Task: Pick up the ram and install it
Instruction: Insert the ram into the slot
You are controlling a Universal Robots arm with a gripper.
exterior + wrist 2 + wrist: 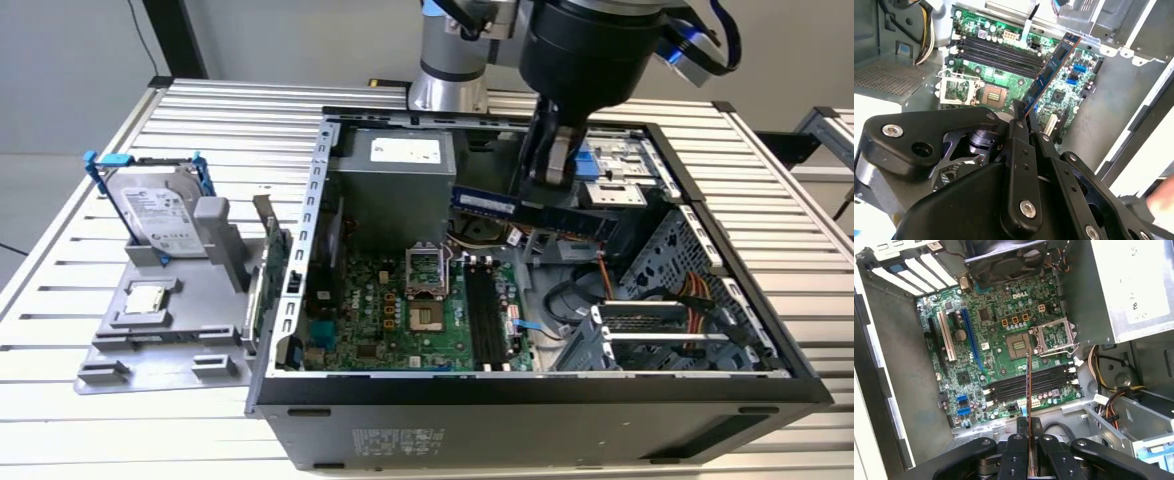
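My gripper hangs over the open computer case, shut on the ram, a long narrow dark blue stick with black chips. In the exterior view the stick is tilted and in the air above the motherboard, well above the black memory slots. In the second wrist view the ram sticks out slanting from the gripper over the slots. In the first wrist view the ram appears edge-on, rising from the gripper across the slots.
Inside the case are a grey power supply, an open processor socket, drive bays and orange cables. On the exterior view's left, a grey holder carries a hard drive, a square processor chip and an upright expansion card.
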